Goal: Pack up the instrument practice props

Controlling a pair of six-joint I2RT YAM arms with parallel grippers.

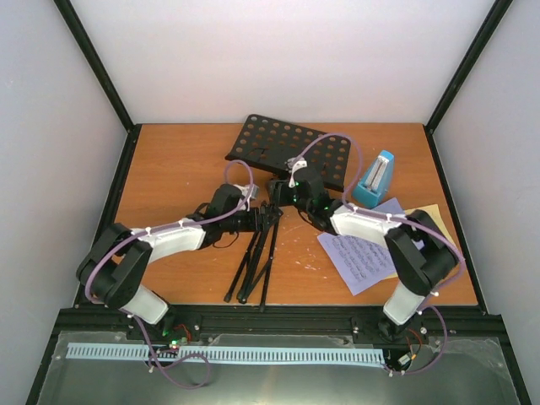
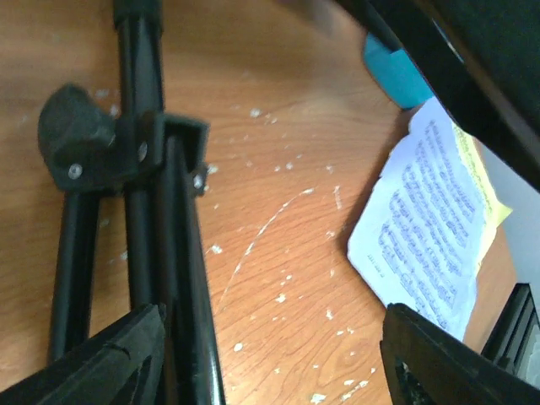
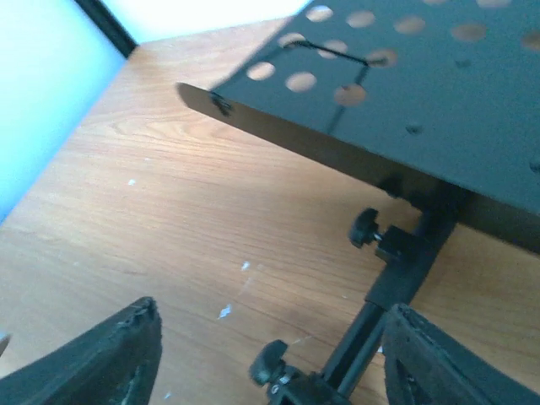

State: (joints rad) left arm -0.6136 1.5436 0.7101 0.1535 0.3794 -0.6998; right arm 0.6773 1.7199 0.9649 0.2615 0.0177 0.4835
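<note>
Since the left end effector and right end effector are released, centre both on the music stand (legs, shaft). Then clench.

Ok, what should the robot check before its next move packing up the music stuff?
1. Left gripper open: ok, stand legs next to one finger, ungripped.
2. Right gripper open: ok, the post near one finger, ungripped.
3. Stand legs folded together, lying down: ok.
4. Desk off the post: not ok, attached and tilted above the table.
5. Sheet-music pages gathered: not ok, loose near the right arm.
6. Metronome cover on: not ok, it is off.
</note>
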